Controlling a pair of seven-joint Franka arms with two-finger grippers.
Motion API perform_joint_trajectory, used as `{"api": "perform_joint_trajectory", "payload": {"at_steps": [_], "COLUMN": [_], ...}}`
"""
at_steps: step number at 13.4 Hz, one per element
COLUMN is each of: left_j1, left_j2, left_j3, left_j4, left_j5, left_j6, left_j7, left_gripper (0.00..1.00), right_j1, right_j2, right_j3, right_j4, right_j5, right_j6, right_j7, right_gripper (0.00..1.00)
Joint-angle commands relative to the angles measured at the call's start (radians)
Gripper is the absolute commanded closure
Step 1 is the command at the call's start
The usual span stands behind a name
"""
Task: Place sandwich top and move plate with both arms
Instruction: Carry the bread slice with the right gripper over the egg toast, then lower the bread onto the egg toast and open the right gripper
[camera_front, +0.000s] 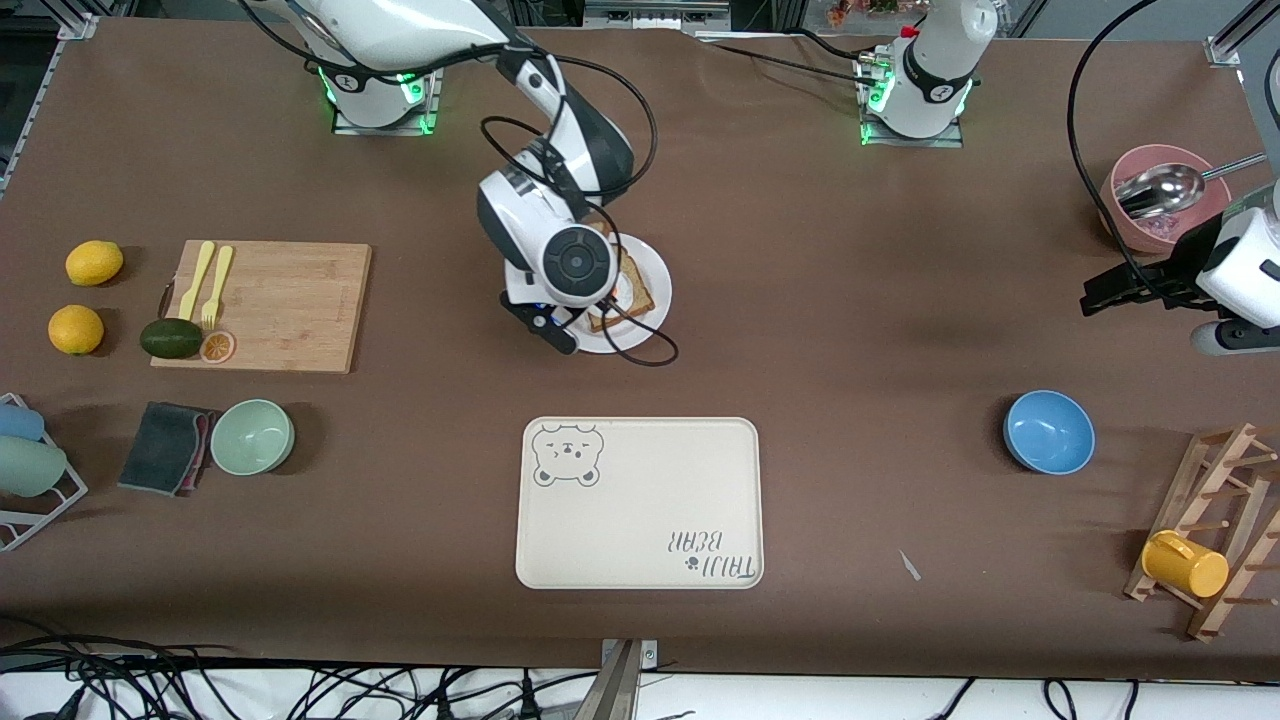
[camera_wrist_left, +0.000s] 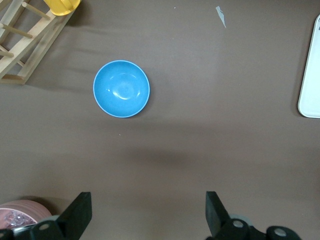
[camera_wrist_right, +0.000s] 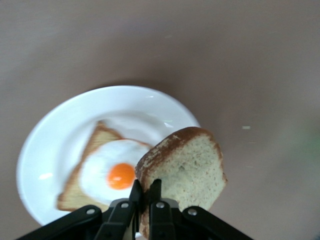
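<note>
The right arm (camera_front: 560, 250) hides most of the plate (camera_front: 655, 290); the rack (camera_front: 1215, 525) is cut off

**Brown table and what rests on it**

A brown table (camera_front: 800, 330) carries a white plate (camera_front: 655, 275), cream bear tray (camera_front: 640, 505), blue bowl (camera_front: 1048, 432), green bowl (camera_front: 252, 436), pink bowl (camera_front: 1125, 185), wooden cutting board (camera_front: 285, 305), two lemons (camera_front: 94, 262), dark cloth (camera_front: 165, 447) and wooden rack (camera_front: 1215, 525).
</note>
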Motion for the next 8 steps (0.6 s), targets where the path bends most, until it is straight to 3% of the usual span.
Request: {"api": "perform_joint_trajectory", "payload": {"at_steps": [1,3,4,5,8], "left_j1": [-0.008,-0.008,-0.008,-0.008,-0.006], "left_j2": [0.004,0.002,0.004,0.004,0.004], "left_j3": [0.006,0.006,0.006,0.006,0.006], "left_j4": [0.014,0.014,0.014,0.014,0.015], "left_j5": [-0.019,-0.019,-0.019,-0.02,-0.019], "left_j6": [-0.015,-0.015,-0.015,-0.015,-0.015], "left_j7": [-0.009,-0.009,-0.009,-0.009,-0.009], "left_gripper": [0.0,0.0,0.0,0.0,0.0], "right_j1": [0.019,0.026,0.026,0.028,0.034], "right_j2": [0.038,0.05,0.055,0.06,0.047], "right_j3": [-0.006,-0.006,-0.007,-0.009,-0.013], "right_j4": [0.044,0.046,0.046,0.046,0.049], "right_j5": [0.019,0.017,0.014,-0.002,-0.029], "right_j6": [0.082,0.11,0.121,0.137,0.142], "right_j7": [0.037,0.034,0.026,0.04,0.028], "right_gripper": [1.0,1.0,0.71,0.04,0.0]}}
